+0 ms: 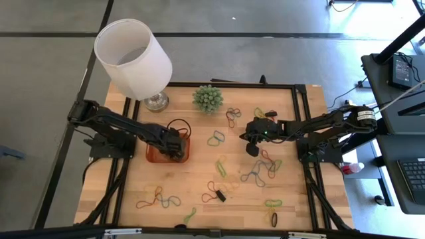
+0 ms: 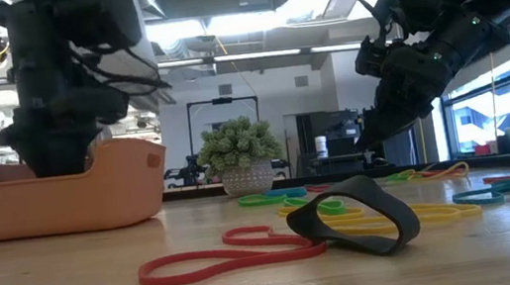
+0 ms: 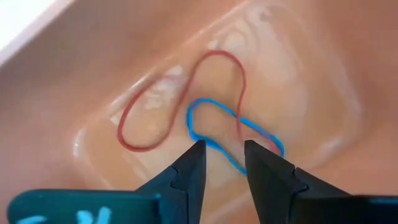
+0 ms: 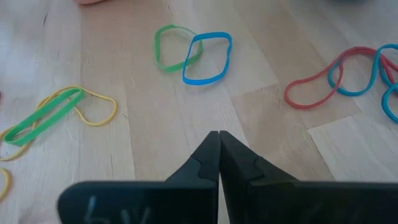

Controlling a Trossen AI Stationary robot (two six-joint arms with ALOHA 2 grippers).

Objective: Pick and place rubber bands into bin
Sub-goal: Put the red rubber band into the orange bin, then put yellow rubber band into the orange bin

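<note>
The orange bin (image 1: 151, 157) stands left of the table's middle. On its floor lie a red rubber band (image 3: 155, 106) and a blue one (image 3: 261, 134), crossing each other. My left gripper (image 3: 222, 152) hangs open just above them, pointing down into the bin (image 2: 53, 196), with the blue band below the gap. My right gripper (image 4: 219, 135) hovers shut over bare wood right of centre (image 1: 252, 147). Several more rubber bands lie loose on the table, among them a linked green and blue pair (image 4: 193, 48), a red one (image 2: 221, 257) and a black one (image 2: 355, 216).
A lamp with a large white shade (image 1: 133, 58) stands at the far left, just behind the bin. A spiky green ball plant (image 1: 207, 98) sits at the far middle. Bands are scattered over the table's middle, right and near parts (image 1: 259, 171).
</note>
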